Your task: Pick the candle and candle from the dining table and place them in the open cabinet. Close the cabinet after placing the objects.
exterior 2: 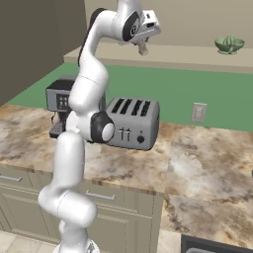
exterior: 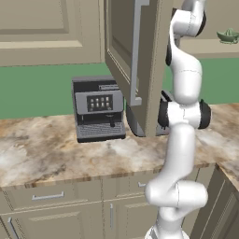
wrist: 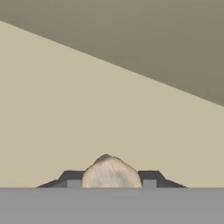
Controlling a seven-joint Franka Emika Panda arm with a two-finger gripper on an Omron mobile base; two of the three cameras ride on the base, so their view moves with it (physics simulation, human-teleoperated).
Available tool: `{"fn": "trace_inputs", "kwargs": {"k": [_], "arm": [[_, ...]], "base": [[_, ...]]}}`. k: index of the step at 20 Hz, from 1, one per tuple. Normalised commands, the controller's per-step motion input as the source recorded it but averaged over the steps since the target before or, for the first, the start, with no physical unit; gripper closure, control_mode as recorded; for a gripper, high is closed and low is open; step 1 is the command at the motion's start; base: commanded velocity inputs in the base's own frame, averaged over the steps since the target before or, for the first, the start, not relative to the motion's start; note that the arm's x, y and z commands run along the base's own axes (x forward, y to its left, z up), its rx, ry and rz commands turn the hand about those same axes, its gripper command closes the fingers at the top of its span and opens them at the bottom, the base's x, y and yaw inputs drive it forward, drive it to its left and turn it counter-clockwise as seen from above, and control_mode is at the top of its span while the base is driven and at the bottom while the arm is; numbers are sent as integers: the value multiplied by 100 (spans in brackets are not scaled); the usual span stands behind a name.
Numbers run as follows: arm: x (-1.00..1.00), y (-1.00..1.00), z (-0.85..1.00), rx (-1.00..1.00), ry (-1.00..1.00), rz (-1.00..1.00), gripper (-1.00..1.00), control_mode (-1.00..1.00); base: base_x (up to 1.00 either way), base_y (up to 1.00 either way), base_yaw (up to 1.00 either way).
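Flat, even rendered light is filling every view, with no glare. No clear shadows are lying on the tabletop (exterior: 42,149) beneath the coffee machine (exterior: 98,109) and toaster (exterior 2: 131,123). Textures are looking slightly blurry.

A: What is getting cut off up top?

B: The cabinet (exterior: 140,60) door is running off the left base view's upper edge, and the arm's wrist is leaving the frame beside it.

A: And the stubby candle (wrist: 111,173)?

B: In the hand view its lower part is sinking out of sight between the finger tips (wrist: 72,178). In the right base view it is showing too small (exterior 2: 143,48) to make out any detail.
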Motion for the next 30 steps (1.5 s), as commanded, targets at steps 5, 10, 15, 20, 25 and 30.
{"fn": "trace_inputs", "kwargs": {"k": [5,10,15,20,25,30], "arm": [[-6,3,0,0,-19,6,-100,-100],[-44,0,0,0,-29,7,-100,-100],[-74,0,-7,0,-20,3,-100,-100],[-99,21,-60,-7,-19,0,-100,-100],[-84,22,-28,-7,-22,0,-100,-100],[-76,16,-15,-6,-17,0,-100,-100]], "base": [[0,0,0],[0,0,0],[0,0,0],[0,0,0],[0,0,0],[0,0,0]]}}
